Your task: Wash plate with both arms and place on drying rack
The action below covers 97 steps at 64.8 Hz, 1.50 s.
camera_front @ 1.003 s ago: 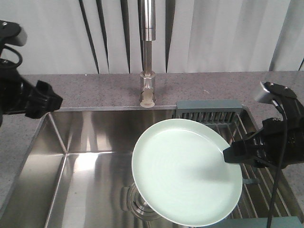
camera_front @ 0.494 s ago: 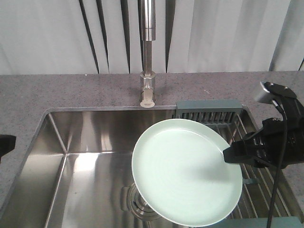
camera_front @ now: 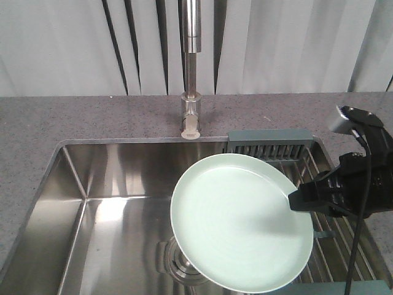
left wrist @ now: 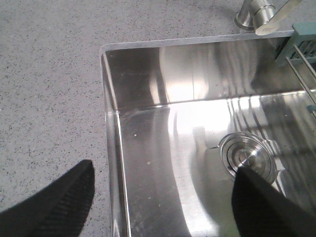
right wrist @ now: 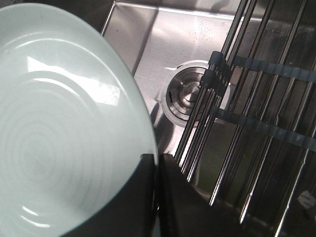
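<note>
The pale mint-green plate (camera_front: 236, 224) hangs tilted over the sink's right half, above the drain. My right gripper (camera_front: 293, 201) is shut on its right rim; in the right wrist view the plate (right wrist: 64, 123) fills the left and the gripper (right wrist: 156, 163) pinches its edge. The drying rack (camera_front: 270, 142) lies across the sink's right end, its steel bars (right wrist: 256, 98) just right of the plate. My left gripper (left wrist: 164, 169) shows only in the left wrist view. It is open and holds nothing, hovering over the sink's left wall, away from the plate.
The steel sink basin (camera_front: 104, 209) has a round drain (left wrist: 247, 155) in its floor. A tall faucet (camera_front: 191, 74) stands at the back middle on the speckled grey counter (camera_front: 73, 120). The same counter (left wrist: 49, 98) borders the sink's left side.
The left arm moved level from the upper left of the front view and has left that view. The plate and the right gripper have not moved.
</note>
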Motion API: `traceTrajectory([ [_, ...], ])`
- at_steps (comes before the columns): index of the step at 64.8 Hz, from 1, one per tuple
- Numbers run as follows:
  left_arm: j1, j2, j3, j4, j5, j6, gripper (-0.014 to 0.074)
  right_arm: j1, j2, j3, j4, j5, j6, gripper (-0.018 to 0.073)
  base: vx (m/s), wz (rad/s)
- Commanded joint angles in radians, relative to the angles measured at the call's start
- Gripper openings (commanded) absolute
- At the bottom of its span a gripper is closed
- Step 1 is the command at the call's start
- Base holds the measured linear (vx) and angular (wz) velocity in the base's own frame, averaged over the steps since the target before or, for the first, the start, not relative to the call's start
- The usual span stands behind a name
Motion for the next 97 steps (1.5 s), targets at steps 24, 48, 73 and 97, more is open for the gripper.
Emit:
traceTrajectory([
  [24, 0.001, 0.000, -0.021, -0.006, -0.057, -0.008, 0.0533, -0.003, -0.024, -0.029, 0.056, -0.026, -0.018, -0.0008, 0.00, 0.00],
  [48, 0.001, 0.000, -0.021, -0.006, -0.057, -0.008, 0.0533, -0.002, -0.024, -0.029, -0.085, -0.020, -0.077, -0.0004, 0.00, 0.00],
  [73, 0.001, 0.000, -0.021, -0.006, -0.057, -0.008, 0.0533, 0.069, -0.006, -0.047, -0.066, -0.048, -0.134, -0.0004, 0.00, 0.00],
  [97, 0.001, 0.000, -0.021, -0.010, -0.057, -0.008, 0.0533, 0.290, 0.243, -0.323, -0.137, -0.069, -0.043, -0.0004, 0.00, 0.00],
])
